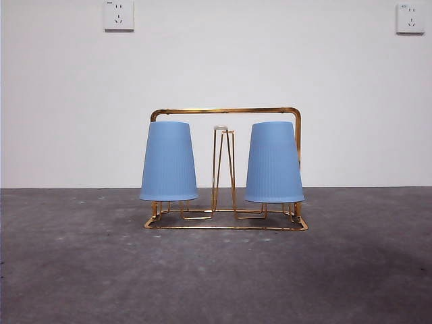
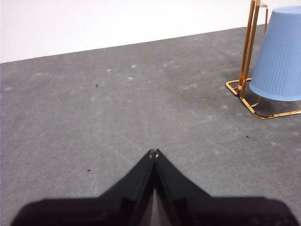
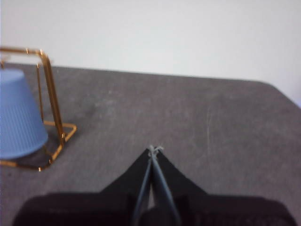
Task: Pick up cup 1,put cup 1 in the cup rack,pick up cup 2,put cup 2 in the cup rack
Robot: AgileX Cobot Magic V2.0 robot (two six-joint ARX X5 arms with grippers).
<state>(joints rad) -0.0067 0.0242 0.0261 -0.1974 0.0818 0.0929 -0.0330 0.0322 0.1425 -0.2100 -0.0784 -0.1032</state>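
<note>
Two cups, both light blue with fine vertical ribbing: the left cup (image 1: pixel 169 162) and the right cup (image 1: pixel 274 163), same shade. Cup rack (image 1: pixel 226 111) shiny gold wire throughout; centre prongs between the cups gold with a pale whitish tip. Tabletop (image 1: pixel 216 277) dark grey, mottled with lighter specks and smudges. Wall (image 1: pixel 216 67) behind the rack plain white; two white sockets (image 1: pixel 119 15) above the rack. Left pincer (image 2: pixel 154 153) matt black. Right pincer (image 3: pixel 154 149) black too, tips slightly greyish.
</note>
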